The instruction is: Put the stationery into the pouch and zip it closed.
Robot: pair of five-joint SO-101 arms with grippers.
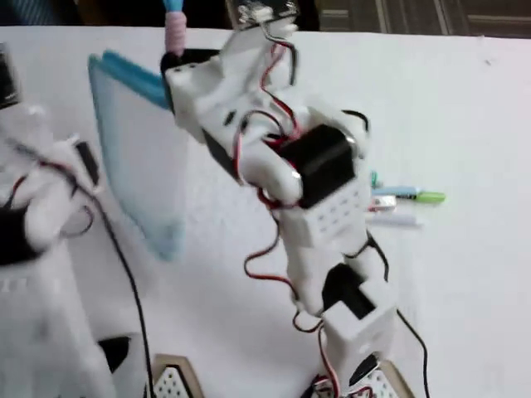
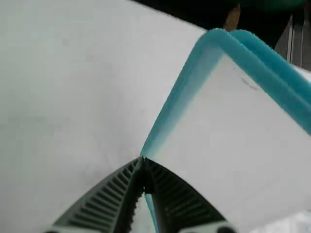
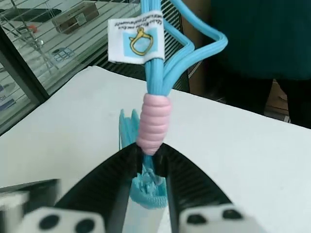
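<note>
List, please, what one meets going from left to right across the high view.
white left robot arm with black cables → clear flat plastic pouch with blue edging → pink ribbed zip pull → white right robot arm with black motor → small cluster of coloured pens

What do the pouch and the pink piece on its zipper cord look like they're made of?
The pouch looks like frosted soft plastic, matte and milky, with a textured blue trim, perhaps woven fabric. The pink piece looks like ribbed rubber or soft plastic, matte; the look leaves it open.
</note>
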